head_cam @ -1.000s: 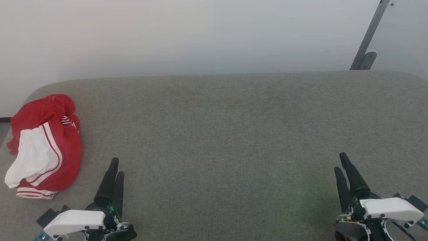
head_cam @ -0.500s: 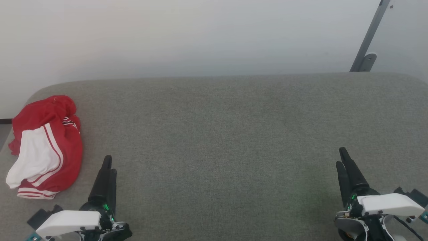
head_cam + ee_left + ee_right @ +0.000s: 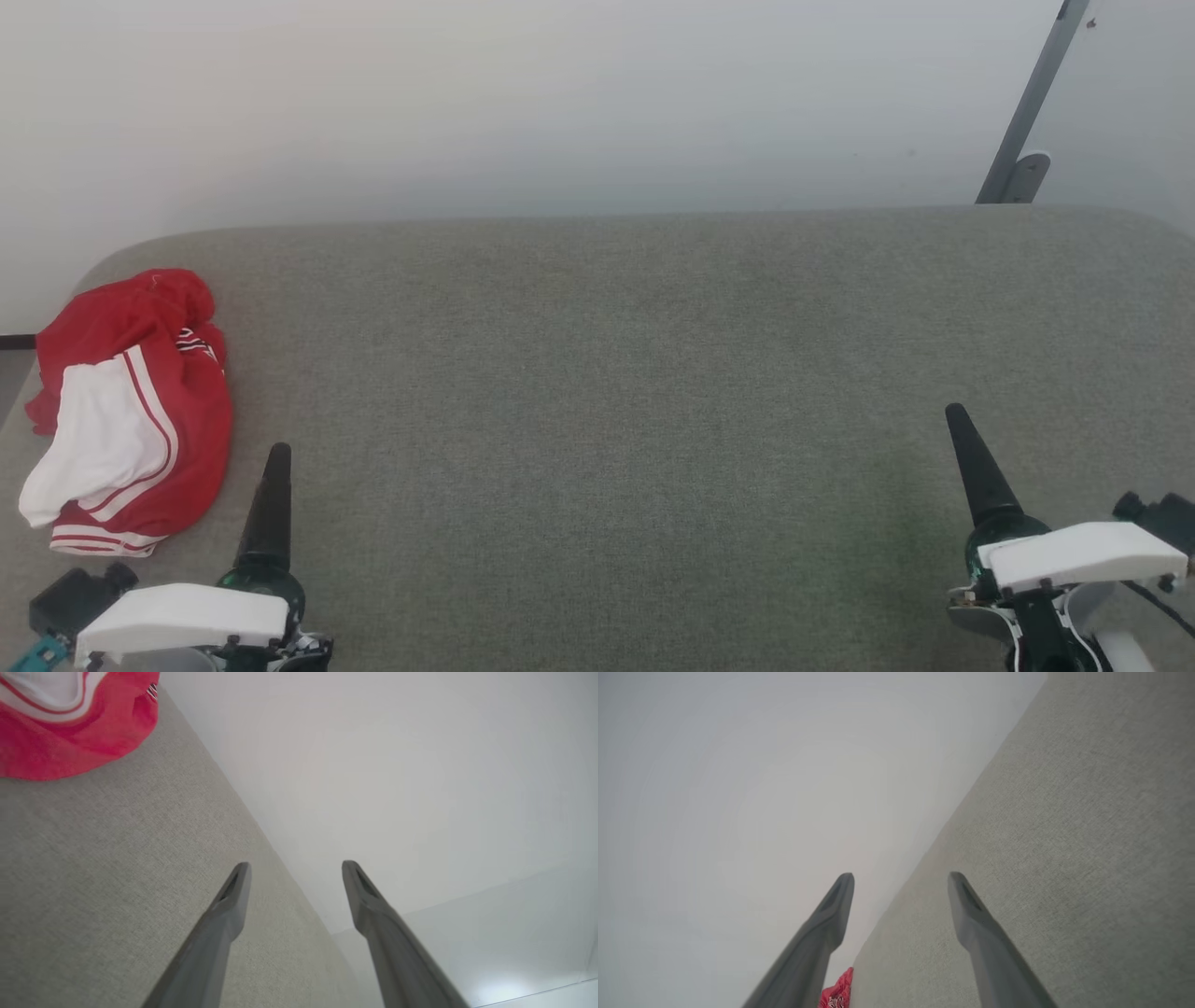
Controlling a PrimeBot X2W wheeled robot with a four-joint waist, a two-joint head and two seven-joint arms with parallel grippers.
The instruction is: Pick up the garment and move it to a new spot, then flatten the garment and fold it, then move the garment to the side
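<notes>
Found the shirt (image 3: 126,411) bunched in a red-and-white heap at the left end of the table (image 3: 607,373), close to its left edge and touching neither gripper. Saw the left gripper (image 3: 295,865) low at the near left, just right of the heap, spread wide and holding nothing. Saw the right gripper (image 3: 901,876) well apart at the near right, likewise spread and empty. Judged the pick-up not yet begun.

Could have gone wrong in a few ways:
- Pinching only one loose layer, and so lifting a dangling tangle harder to flatten.
- Nudging the heap leftward on the approach and pushing it off the edge.
- Digging fingertips into the table's soft grey top instead of into cloth.

Reckoned the right arm too distant to help without a long reach across.
</notes>
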